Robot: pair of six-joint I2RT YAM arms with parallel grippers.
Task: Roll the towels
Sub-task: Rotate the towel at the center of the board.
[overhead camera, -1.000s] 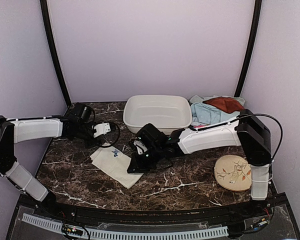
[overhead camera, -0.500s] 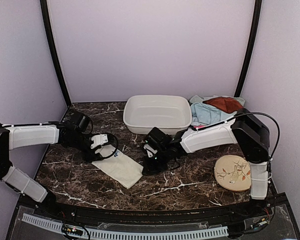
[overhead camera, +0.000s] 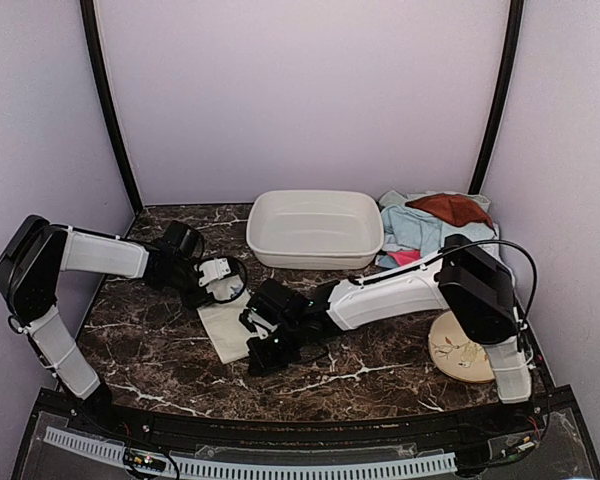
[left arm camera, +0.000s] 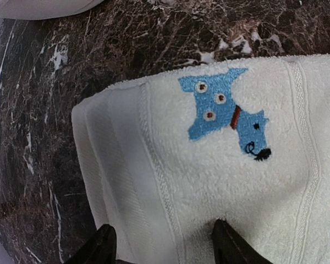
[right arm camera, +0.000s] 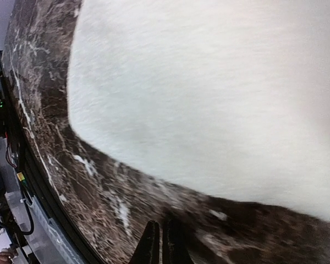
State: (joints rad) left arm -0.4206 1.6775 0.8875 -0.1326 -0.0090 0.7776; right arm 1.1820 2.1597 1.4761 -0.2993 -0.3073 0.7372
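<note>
A cream-white towel (overhead camera: 220, 322) with a small blue dog mark (left arm camera: 225, 113) lies folded on the marble table, left of centre. My left gripper (overhead camera: 221, 284) is open above the towel's far end. In the left wrist view its fingertips (left arm camera: 102, 246) straddle the cloth (left arm camera: 170, 181) without closing on it. My right gripper (overhead camera: 257, 352) is shut and empty, low over the marble at the towel's near right edge. The right wrist view shows the towel (right arm camera: 209, 93) just beyond my shut gripper (right arm camera: 161, 245). Rust-brown (overhead camera: 448, 208), light blue (overhead camera: 418, 229) and pink (overhead camera: 404, 257) towels lie piled at the back right.
A white rectangular basin (overhead camera: 315, 248) stands at the back centre. A round beige disc with a leaf pattern (overhead camera: 462, 350) lies at the right, partly under the right arm. Purple walls close in the table on three sides.
My right gripper has moved left and nearer, to the towel's near right edge. My left gripper has moved down over the towel's far end. The towel shows shorter and more covered.
</note>
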